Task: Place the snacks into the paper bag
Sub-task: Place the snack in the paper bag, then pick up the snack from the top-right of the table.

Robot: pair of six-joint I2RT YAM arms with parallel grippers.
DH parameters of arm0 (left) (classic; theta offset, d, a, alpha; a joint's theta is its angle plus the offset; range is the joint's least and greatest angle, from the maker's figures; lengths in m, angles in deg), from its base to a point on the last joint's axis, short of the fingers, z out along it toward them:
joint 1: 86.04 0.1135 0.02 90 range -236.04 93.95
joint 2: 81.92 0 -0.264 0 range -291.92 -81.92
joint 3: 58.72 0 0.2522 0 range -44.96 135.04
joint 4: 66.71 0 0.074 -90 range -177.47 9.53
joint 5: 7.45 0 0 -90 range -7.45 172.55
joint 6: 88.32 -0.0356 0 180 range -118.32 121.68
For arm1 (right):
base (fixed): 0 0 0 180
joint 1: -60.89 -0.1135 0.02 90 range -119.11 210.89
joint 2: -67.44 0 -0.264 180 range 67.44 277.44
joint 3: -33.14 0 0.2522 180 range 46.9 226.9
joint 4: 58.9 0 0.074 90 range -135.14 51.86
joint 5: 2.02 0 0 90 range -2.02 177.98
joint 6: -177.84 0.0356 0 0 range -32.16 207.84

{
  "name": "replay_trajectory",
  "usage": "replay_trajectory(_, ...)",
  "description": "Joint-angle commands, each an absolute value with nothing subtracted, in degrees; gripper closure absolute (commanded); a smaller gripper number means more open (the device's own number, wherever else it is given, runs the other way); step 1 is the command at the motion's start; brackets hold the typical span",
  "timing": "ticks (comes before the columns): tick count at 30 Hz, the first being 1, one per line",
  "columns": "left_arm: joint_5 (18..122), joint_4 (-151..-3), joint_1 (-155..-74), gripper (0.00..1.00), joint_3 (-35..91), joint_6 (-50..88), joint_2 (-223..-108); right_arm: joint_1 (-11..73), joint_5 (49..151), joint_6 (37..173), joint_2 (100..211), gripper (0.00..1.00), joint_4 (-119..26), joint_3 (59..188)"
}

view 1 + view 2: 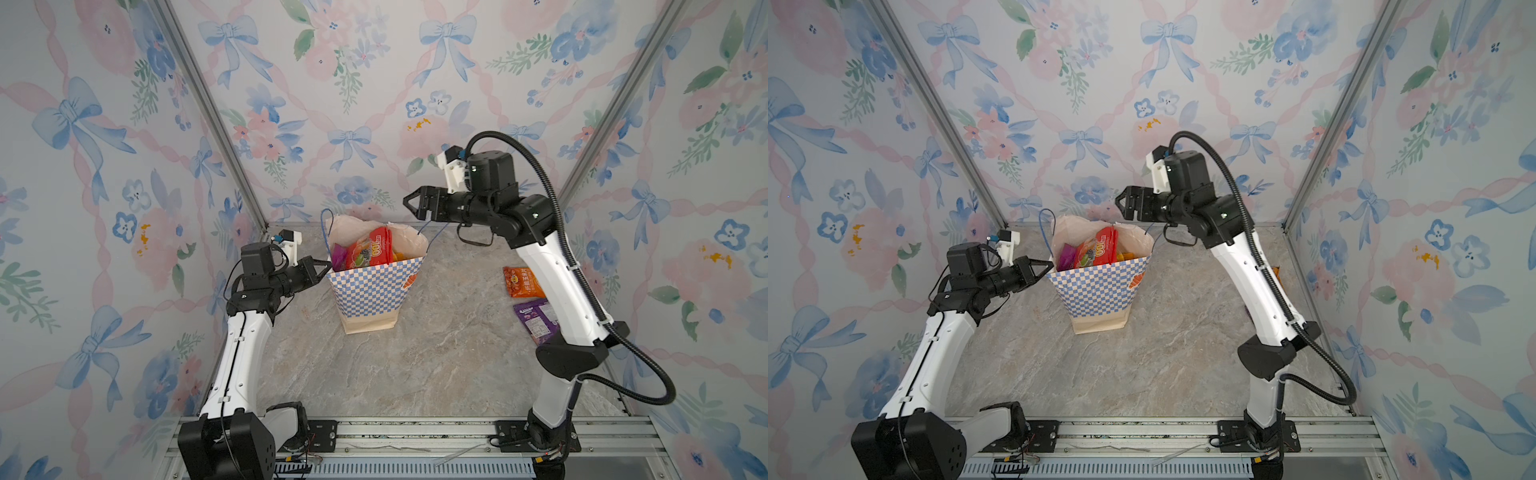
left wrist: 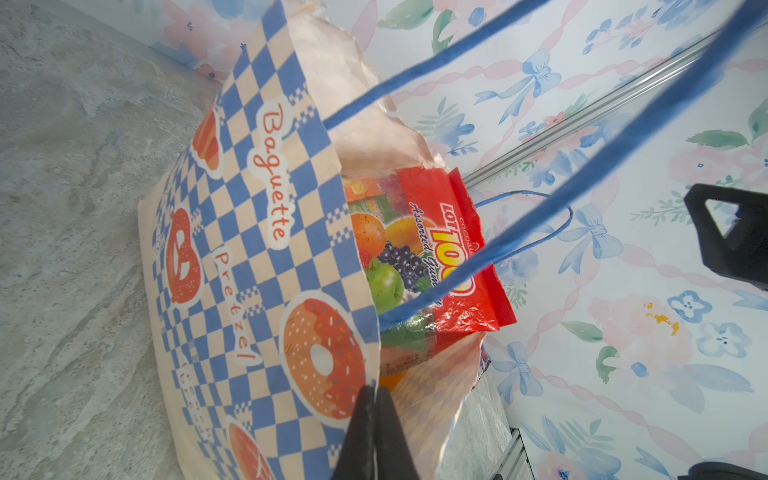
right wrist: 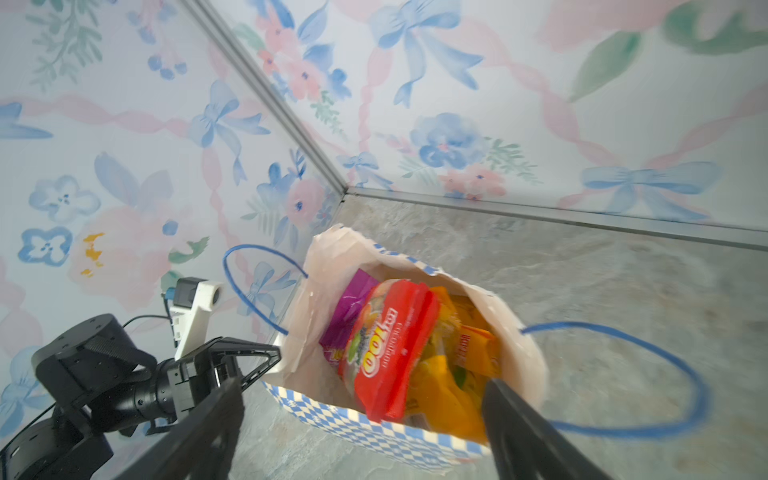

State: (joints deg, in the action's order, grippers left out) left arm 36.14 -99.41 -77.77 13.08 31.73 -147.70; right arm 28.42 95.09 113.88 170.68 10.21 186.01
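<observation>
Spread wide, my right gripper [image 3: 365, 381] hangs empty over the paper bag [image 1: 365, 291], whose rim my left gripper [image 2: 375, 395] pinches. Outside lie an orange packet [image 1: 519, 281] and a purple packet [image 1: 536, 318], flat beside my right arm [image 1: 552, 266], so right is nearer.

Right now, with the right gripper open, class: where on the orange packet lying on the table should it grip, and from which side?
Probably from straight above: the orange packet lies flat on the table, so no side offers the right gripper an edge to slide under. Pinch across the pouch toward its far edge, away from the purple packet lying close beside it.
</observation>
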Motion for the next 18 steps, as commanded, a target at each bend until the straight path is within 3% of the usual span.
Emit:
replay_trajectory(1,33.4,-98.1,-77.7,1.00,14.4,30.4,-146.5,35.4,90.6,113.2,162.9,0.04,17.2,178.1)
replay_trajectory(6,33.5,-98.1,-77.6,1.00,14.4,30.2,-145.9,50.6,92.9,114.0,149.5,0.00,15.9,157.1)
replay_trajectory(10,33.4,-98.1,-77.5,1.00,14.2,30.3,-146.0,65.6,100.5,114.8,142.0,0.02,13.0,141.3)
replay_trajectory(13,33.3,-98.1,-77.4,1.00,14.3,30.3,-146.0,75.4,107.5,114.2,140.3,0.03,10.7,132.0)
replay_trajectory(18,33.3,-98.1,-77.3,1.00,13.8,30.0,-146.2,85.3,109.6,112.9,142.6,0.03,6.8,121.4)
